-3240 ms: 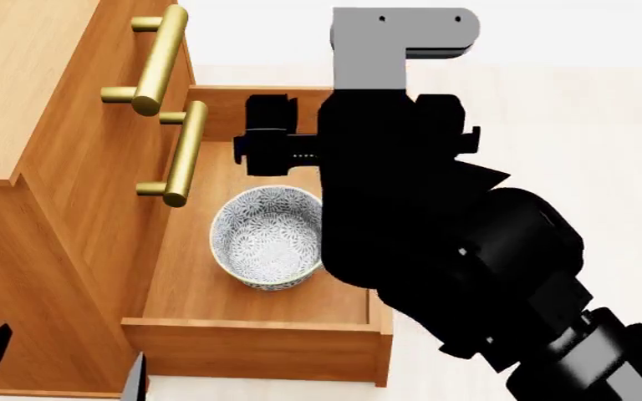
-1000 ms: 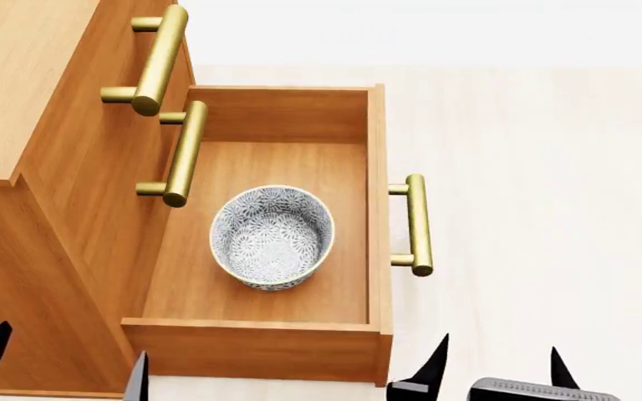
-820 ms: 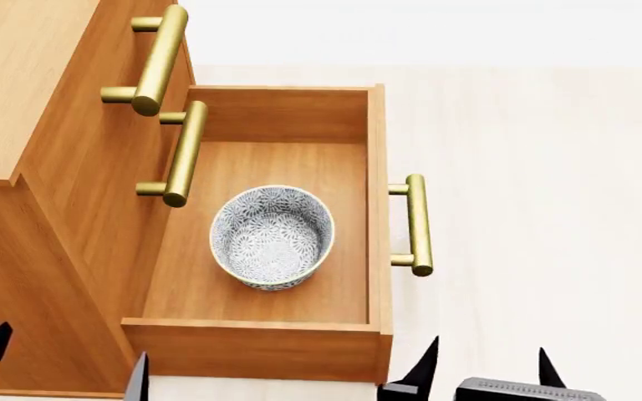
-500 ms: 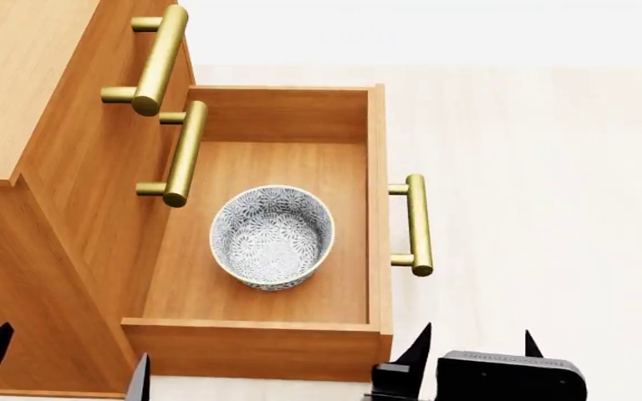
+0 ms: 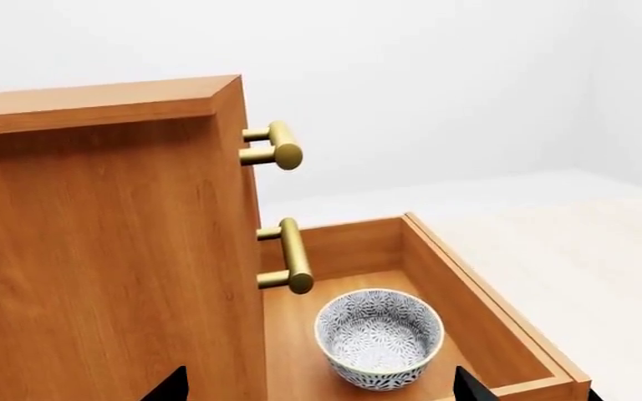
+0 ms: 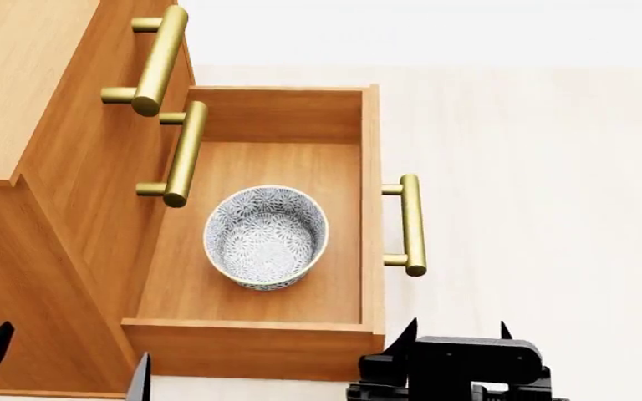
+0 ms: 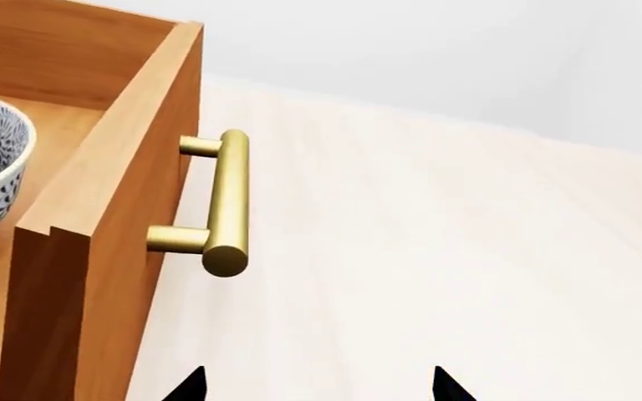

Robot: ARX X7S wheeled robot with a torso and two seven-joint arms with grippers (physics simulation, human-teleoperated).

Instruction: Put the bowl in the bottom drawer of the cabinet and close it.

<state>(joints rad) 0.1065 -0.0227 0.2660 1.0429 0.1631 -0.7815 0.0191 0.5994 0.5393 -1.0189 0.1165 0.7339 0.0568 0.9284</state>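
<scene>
The bowl [image 6: 265,236] sits in the open bottom drawer [image 6: 373,200]; no writing shows. Both grippers [image 6: 451,351] [image 6: 59,363] are spread, holding nothing.

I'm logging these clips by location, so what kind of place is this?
Probably a bare simulated room, not a furnished home: a lone wooden cabinet with brass handles stands on a pale plank floor against plain white walls, its bottom drawer open with a patterned bowl inside.

Bowl [image 6: 265,237] in bottom drawer [image 6: 373,200] (open).
</scene>
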